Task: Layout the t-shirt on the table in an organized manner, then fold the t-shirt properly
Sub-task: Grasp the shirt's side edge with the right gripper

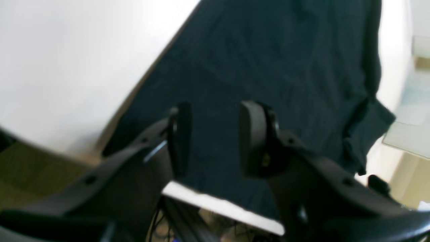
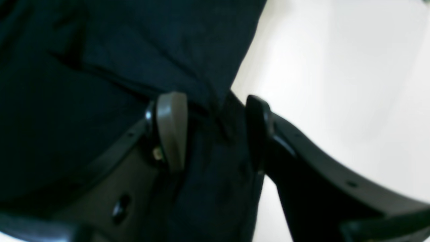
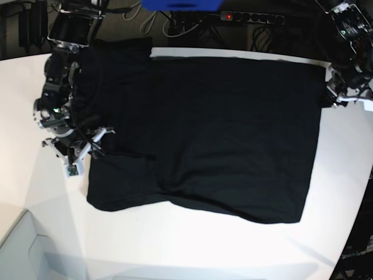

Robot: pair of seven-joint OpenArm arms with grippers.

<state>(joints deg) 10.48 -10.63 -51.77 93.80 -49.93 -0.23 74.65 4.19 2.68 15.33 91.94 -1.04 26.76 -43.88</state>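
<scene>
White worktop (image 3: pixel 192 251) carries the black shirt (image 3: pixel 204 134), spread plain side up — cables beyond. Left hand (image 1: pixel 215 137) apart above cloth; right hand (image 2: pixel 215 131) astride a blurred fold — grip unclear.

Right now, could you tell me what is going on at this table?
A two-armed robot is laying out a black t-shirt, spread plain side up across the white table. The right gripper has open jaws straddling a fold at the shirt's edge. The left gripper hangs open over the opposite edge, gripping nothing. No folding has begun yet.
</scene>
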